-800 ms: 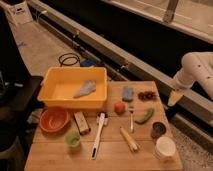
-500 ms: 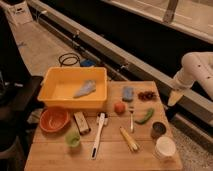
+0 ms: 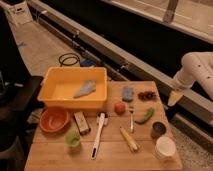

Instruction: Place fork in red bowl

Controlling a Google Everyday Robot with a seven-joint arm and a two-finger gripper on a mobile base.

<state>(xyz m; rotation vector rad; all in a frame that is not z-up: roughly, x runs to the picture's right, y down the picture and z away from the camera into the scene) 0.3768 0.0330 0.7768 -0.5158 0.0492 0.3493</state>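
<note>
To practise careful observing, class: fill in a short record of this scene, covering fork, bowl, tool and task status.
fork: lying flat on the table, right of the brush
red bowl: at the table's left side, just in front of the yellow tub, empty
tool: open, holding nothing, in the air beyond the table's right edge
task status: fork not yet picked up

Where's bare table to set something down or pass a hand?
Free: table front-left corner, below red bowl and green cup; front edge between brush and white cup. Crowded: around fork, between red ball, green pod and yellow stick. Gripper hangs beyond the right edge.
</note>
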